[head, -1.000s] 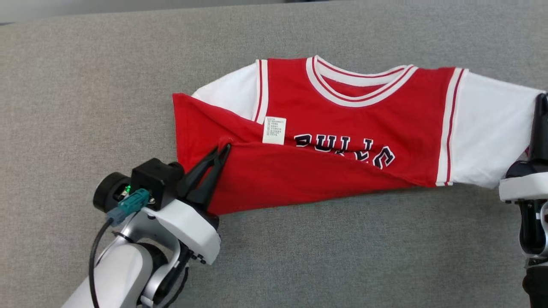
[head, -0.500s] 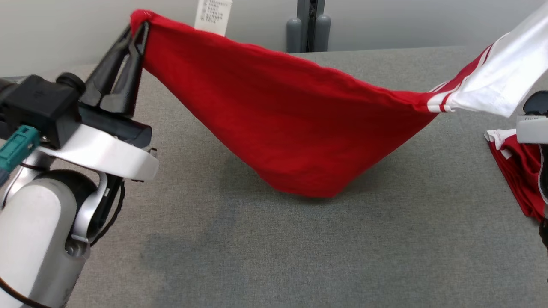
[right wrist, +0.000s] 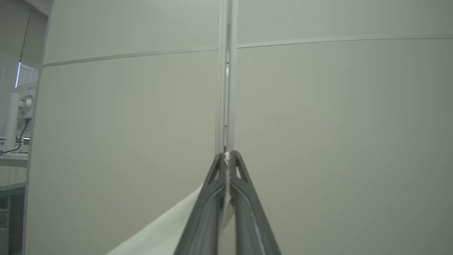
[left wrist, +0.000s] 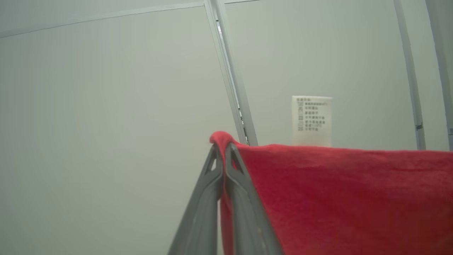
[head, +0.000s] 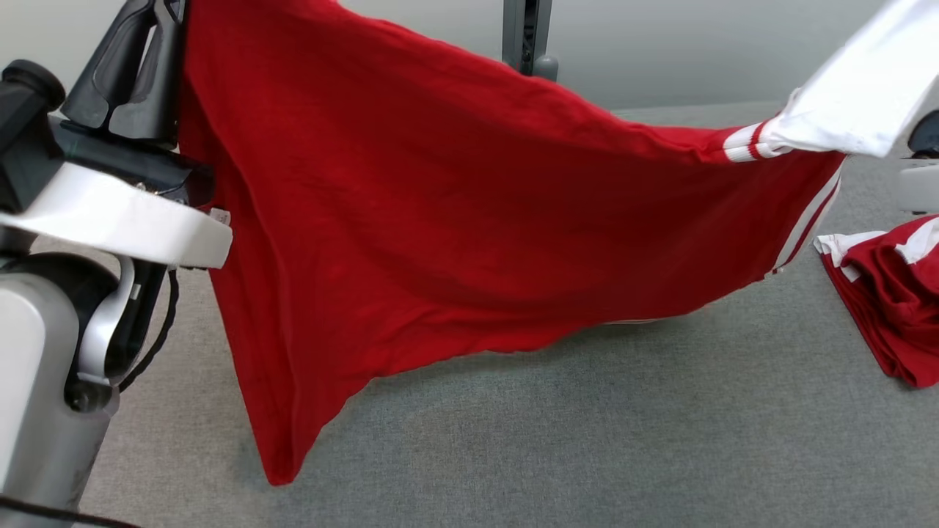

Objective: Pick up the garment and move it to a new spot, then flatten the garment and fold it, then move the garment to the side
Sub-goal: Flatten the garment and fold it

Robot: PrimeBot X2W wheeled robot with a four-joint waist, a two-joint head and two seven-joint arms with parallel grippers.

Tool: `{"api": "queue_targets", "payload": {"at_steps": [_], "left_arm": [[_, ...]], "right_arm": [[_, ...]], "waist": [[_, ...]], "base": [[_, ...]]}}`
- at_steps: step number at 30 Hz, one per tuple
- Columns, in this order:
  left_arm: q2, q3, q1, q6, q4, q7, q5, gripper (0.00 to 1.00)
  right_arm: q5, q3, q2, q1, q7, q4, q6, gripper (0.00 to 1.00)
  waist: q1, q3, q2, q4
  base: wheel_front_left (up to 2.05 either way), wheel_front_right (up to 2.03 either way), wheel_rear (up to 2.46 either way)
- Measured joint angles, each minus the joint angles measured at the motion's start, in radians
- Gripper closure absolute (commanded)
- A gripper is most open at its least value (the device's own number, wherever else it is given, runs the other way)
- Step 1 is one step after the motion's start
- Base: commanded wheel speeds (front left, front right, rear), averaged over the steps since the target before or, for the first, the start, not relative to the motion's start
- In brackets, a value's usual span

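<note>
The garment (head: pixel 455 220), a red jersey with white sleeves, hangs in the air, stretched between my two grippers above the grey table. At the upper left of the head view my left gripper (left wrist: pixel 223 147) is shut on a red corner of it, its dark fingers (head: pixel 136 66) pointing up. A white care label (left wrist: pixel 311 120) stands above the held edge. My right gripper (right wrist: pixel 228 156) is shut on the white sleeve (head: pixel 851 110) at the upper right. The garment's lowest corner (head: pixel 282 469) dangles close to the table; contact cannot be told.
The grey cloth-covered table (head: pixel 587 455) spreads below. A second red-and-white garment (head: pixel 891 301) lies bunched at the table's right edge. A grey post (head: pixel 524 37) stands behind the table, before a pale panelled wall (right wrist: pixel 318 106).
A second ago the garment lay on the table, pinched at both ends. Both grippers have lifted it off the surface, and it now hangs wider. The head view has also shifted upward.
</note>
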Motion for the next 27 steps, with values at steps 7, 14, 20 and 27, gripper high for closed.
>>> {"api": "queue_targets", "payload": {"at_steps": [7,14,20,27], "left_arm": [[-0.053,-0.014,-0.136,-0.071,0.232,-0.012,-0.069,1.00],[-0.118,-0.043,-0.434,-0.163,0.611,-0.018,-0.088,1.00],[-0.180,-0.057,-0.616,-0.195,0.877,-0.051,-0.084,1.00],[-0.225,-0.052,-0.812,-0.207,1.177,-0.107,-0.083,1.00]], "right_arm": [[0.001,0.061,-0.011,-0.177,-0.045,0.210,0.000,1.00],[-0.020,0.160,0.000,-0.525,-0.132,0.545,0.000,1.00],[-0.036,0.164,0.030,-0.729,-0.200,0.813,0.000,1.00],[-0.084,0.154,0.088,-0.961,-0.222,1.102,0.000,1.00]], "waist": [[0.0000,0.046,0.0000,-0.006],[0.0000,0.111,0.0000,-0.008],[0.0000,0.150,0.0000,-0.004],[0.0000,0.197,0.0000,0.011]], "base": [[0.00,0.00,0.00],[0.00,0.00,0.00],[0.00,0.00,0.00],[0.00,0.00,0.00]]}}
